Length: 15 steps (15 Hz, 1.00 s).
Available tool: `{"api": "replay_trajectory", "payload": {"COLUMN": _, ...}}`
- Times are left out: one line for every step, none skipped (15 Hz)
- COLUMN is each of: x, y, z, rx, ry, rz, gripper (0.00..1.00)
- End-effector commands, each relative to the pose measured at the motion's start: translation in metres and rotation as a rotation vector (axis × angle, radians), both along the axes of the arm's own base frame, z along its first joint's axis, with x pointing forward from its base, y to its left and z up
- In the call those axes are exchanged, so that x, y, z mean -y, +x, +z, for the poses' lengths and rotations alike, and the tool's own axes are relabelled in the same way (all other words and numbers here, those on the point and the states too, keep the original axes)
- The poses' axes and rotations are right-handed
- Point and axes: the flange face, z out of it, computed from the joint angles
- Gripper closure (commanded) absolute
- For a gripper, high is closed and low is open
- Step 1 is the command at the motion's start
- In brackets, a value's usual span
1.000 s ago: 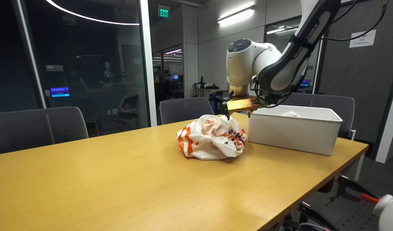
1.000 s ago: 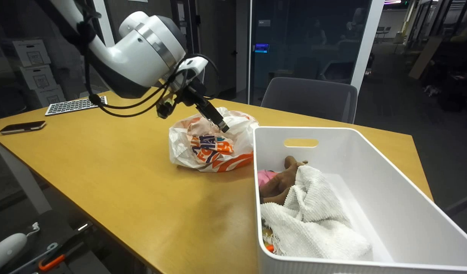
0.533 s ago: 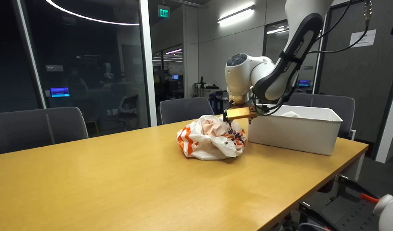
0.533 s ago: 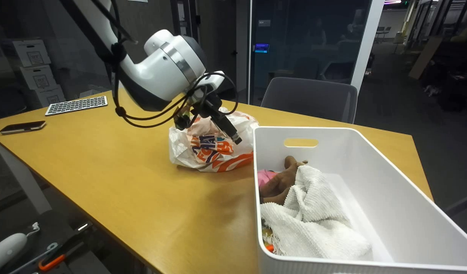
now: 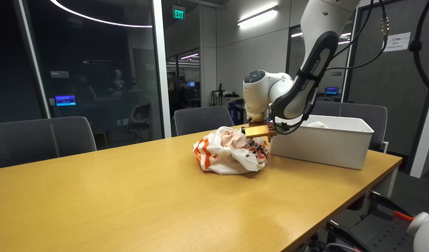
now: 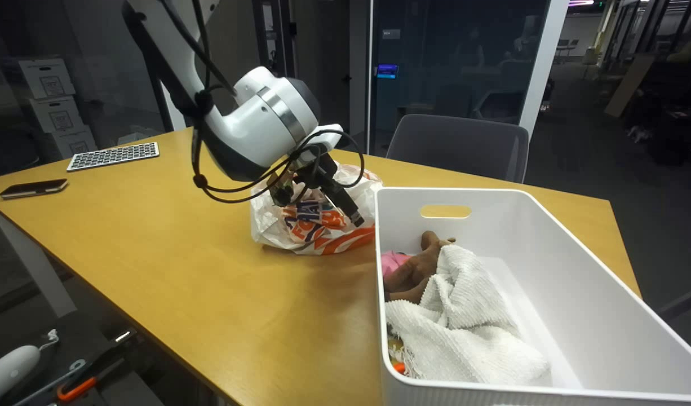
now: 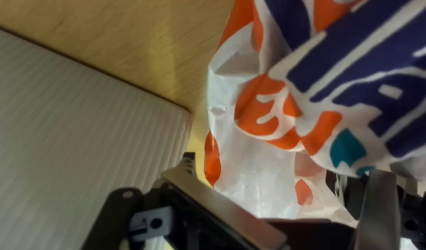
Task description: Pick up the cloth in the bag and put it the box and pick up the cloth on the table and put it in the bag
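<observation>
A crumpled white plastic bag (image 5: 218, 164) with orange and purple print sits on the table; it also shows in an exterior view (image 6: 266, 225) and in the wrist view (image 7: 254, 173). A pale peach cloth (image 5: 233, 139) shows in the bag's mouth. The white box (image 5: 319, 147) stands beside the bag; its ribbed side shows in the wrist view (image 7: 77, 149). My gripper (image 7: 272, 173) is open, its fingers wide apart at the bag's box-side edge. One finger is between bag and box, the other at the bag. A white cloth (image 6: 464, 321) lies in the box. No cloth shows on the table.
The box (image 6: 554, 254) also holds a brown toy (image 6: 416, 273) with a pink part. A keyboard (image 6: 114, 157) and a dark phone (image 6: 34, 189) lie on the table (image 6: 210, 282). Chairs (image 5: 204, 120) stand along the table's far side.
The arm has come down, and the gripper has lowered to the bag, shifting toward the box in an exterior view. The bag, box and white cloth look unchanged.
</observation>
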Motion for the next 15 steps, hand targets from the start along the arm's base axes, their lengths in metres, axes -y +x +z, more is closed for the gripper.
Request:
{"api": "replay_trajectory", "payload": {"x": 0.007, "y": 0.005, "z": -0.003, "rx": 0.016, "ry": 0.020, "rz": 0.019, "gripper": 0.31}}
{"api": "replay_trajectory", "payload": {"x": 0.008, "y": 0.004, "z": -0.003, "rx": 0.020, "ry": 0.025, "rz": 0.022, "gripper": 0.39}}
{"api": "replay_trajectory", "payload": {"x": 0.007, "y": 0.003, "z": -0.001, "rx": 0.024, "ry": 0.033, "rz": 0.029, "gripper": 0.50}}
{"api": "replay_trajectory", "payload": {"x": 0.007, "y": 0.002, "z": 0.000, "rx": 0.029, "ry": 0.040, "rz": 0.032, "gripper": 0.58}}
{"api": "replay_trajectory", "payload": {"x": 0.006, "y": 0.001, "z": 0.001, "rx": 0.033, "ry": 0.052, "rz": 0.035, "gripper": 0.66}}
{"api": "replay_trajectory", "payload": {"x": 0.005, "y": 0.000, "z": 0.002, "rx": 0.038, "ry": 0.063, "rz": 0.038, "gripper": 0.74}}
{"api": "replay_trajectory", "payload": {"x": 0.004, "y": -0.001, "z": 0.004, "rx": 0.042, "ry": 0.075, "rz": 0.042, "gripper": 0.84}}
{"api": "replay_trajectory", "payload": {"x": 0.003, "y": -0.003, "z": 0.005, "rx": 0.046, "ry": 0.085, "rz": 0.045, "gripper": 0.91}}
{"api": "replay_trajectory", "payload": {"x": 0.002, "y": -0.004, "z": 0.005, "rx": 0.048, "ry": 0.092, "rz": 0.049, "gripper": 0.98}}
{"api": "replay_trajectory", "payload": {"x": 0.001, "y": -0.005, "z": 0.006, "rx": 0.050, "ry": 0.099, "rz": 0.052, "gripper": 1.00}}
{"api": "replay_trajectory", "payload": {"x": 0.001, "y": -0.006, "z": 0.006, "rx": 0.052, "ry": 0.106, "rz": 0.054, "gripper": 1.00}}
{"api": "replay_trajectory", "payload": {"x": 0.000, "y": -0.007, "z": 0.007, "rx": 0.054, "ry": 0.109, "rz": 0.056, "gripper": 1.00}}
{"api": "replay_trajectory", "payload": {"x": -0.001, "y": -0.007, "z": 0.009, "rx": 0.055, "ry": 0.109, "rz": 0.061, "gripper": 0.98}}
{"api": "replay_trajectory", "payload": {"x": -0.002, "y": -0.007, "z": 0.012, "rx": 0.058, "ry": 0.104, "rz": 0.067, "gripper": 0.97}}
{"api": "replay_trajectory", "payload": {"x": -0.004, "y": -0.007, "z": 0.018, "rx": 0.063, "ry": 0.094, "rz": 0.076, "gripper": 0.96}}
